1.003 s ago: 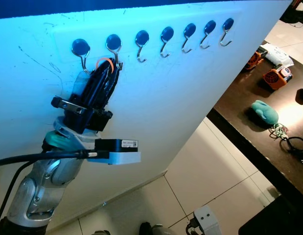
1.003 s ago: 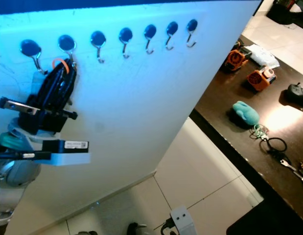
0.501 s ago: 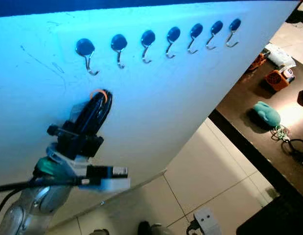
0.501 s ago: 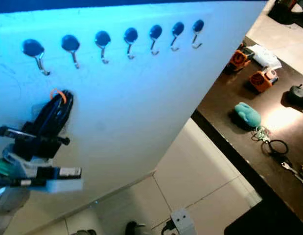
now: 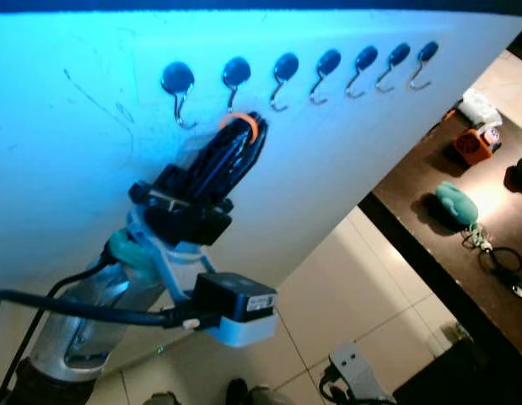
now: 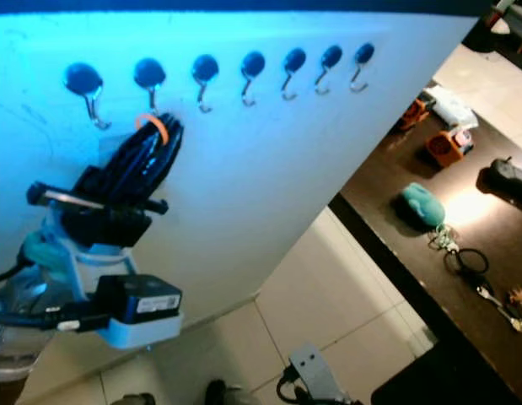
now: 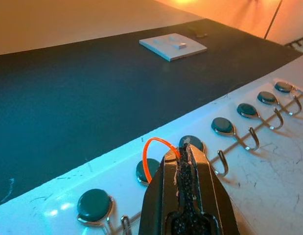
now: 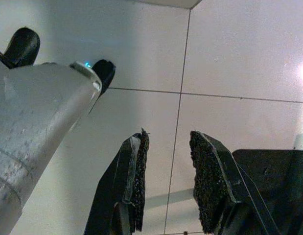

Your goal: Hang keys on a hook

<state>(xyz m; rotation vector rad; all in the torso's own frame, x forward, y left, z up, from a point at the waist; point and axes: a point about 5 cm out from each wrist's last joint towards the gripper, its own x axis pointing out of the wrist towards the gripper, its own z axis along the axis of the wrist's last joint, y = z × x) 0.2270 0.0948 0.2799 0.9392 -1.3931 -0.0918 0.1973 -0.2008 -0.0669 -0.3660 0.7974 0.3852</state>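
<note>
Left gripper (image 5: pixel 240 135): raised against the white board (image 5: pixel 92 186), fingers clenched on an orange key ring (image 5: pixel 241 125) that loops out at their tips; the keys themselves cannot be made out between the black fingers

Key relation: orange ring sits just below and slightly to the robot's right of the second hook (image 5: pixel 233 84) in the row, counted from the robot's left; gripper's long axis points up and toward the right along the board, roughly at the third hook. From the left wrist view the ring (image 7: pixel 156 152) stands just short of the hook heads, between two of the dark round caps. Judged next need: a short lift, so that the loop clears the hook's tip and drops over it

Right gripper (image 8: pixel 166 186): idle, hanging over floor tiles, fingers apart and holding nothing; left arm is the nearer one

Counter (image 5: pixel 429 228): dark, well apart to the right, carrying a teal object (image 5: pixel 457 202) and a further bunch of keys (image 6: pixel 463 266)

Hard to tell: whether ring touches the hook's wire; hook tip hidden behind the fingers in the eye views
</note>
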